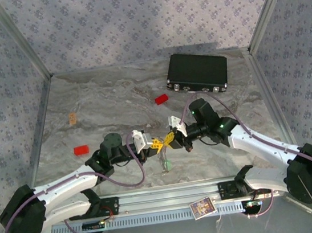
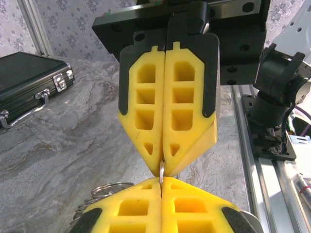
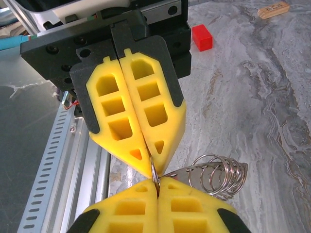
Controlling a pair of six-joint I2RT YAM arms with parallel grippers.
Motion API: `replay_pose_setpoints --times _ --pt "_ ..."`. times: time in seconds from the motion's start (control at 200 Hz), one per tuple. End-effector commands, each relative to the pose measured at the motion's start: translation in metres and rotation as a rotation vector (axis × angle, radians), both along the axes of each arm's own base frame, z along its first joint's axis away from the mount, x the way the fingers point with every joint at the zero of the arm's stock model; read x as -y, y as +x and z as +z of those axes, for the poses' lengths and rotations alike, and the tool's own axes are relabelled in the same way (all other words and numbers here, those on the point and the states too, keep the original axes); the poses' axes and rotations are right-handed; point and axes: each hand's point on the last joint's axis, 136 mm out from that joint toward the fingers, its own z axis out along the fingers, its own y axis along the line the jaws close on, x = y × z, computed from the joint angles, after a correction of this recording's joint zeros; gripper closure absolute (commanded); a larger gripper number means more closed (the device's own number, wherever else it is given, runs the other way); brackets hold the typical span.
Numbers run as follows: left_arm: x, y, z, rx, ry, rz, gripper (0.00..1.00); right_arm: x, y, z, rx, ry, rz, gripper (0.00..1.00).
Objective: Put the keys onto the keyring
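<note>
Only just visible between two sets of yellow tips: keyring (image 3: 154,171), seen edge-on as a thin silvery sliver. Pinched from one side by left end effector (image 1: 159,144) and from the other by right end effector (image 1: 167,141), tips facing tips above the tabletop (image 1: 102,100). Each pair of fingers (image 2: 194,141) pressed together, with nothing between them but the metal. Most of the hoop hidden inside the two grips; full outline impossible to make out.

Just beside the right end effector's tips, in its own wrist view: bunch of silvery wire loops (image 3: 217,174), with a thin wire running back toward the pinch. Cannot tell whether part of the keyring or merely joined to it. Same loops partly cut off behind the left end effector's fingers in the left wrist view.

Directly below the meeting tips, from above: small greenish thing (image 1: 165,162), too small and blurred to call a key. Hanging or lying, cannot tell.

Well beyond the right end effector, at the far side: black case (image 1: 197,72), closed, latches toward the arms. Between case and right end effector: red block (image 1: 161,99). Well out on the left end effector's outer side: second red block (image 1: 81,150), and farther off a small tan piece (image 1: 72,117), markings unreadable. Each arm's own fingers cut off by the lower edge of its wrist view.
</note>
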Motion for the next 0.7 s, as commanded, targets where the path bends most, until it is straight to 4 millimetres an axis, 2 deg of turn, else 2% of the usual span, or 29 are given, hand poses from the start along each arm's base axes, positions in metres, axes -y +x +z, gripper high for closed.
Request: replay_pose_setpoints --times 0.0,0.1,0.305,0.5,0.694 --pt "0.003 0.001 0.028 0.068 -0.049 0.003 0.77 -0.001 -0.006 0.015 0.036 -0.010 0.038 1.00" --pt "-0.002 0.006 0.019 0.070 0.031 0.034 0.71 0.003 -0.006 0.014 0.109 -0.093 0.033 1.00" --pt "-0.001 -0.001 0.016 0.053 0.112 -0.021 0.73 0.013 -0.009 0.005 0.173 -0.301 0.060 1.00" --pt "0.003 -0.005 0.018 0.057 0.102 -0.055 0.81 0.004 -0.013 0.018 0.217 -0.282 0.093 1.00" --pt "0.006 -0.008 0.021 0.065 0.086 -0.079 0.90 -0.007 -0.016 0.019 0.219 -0.268 0.116 1.00"
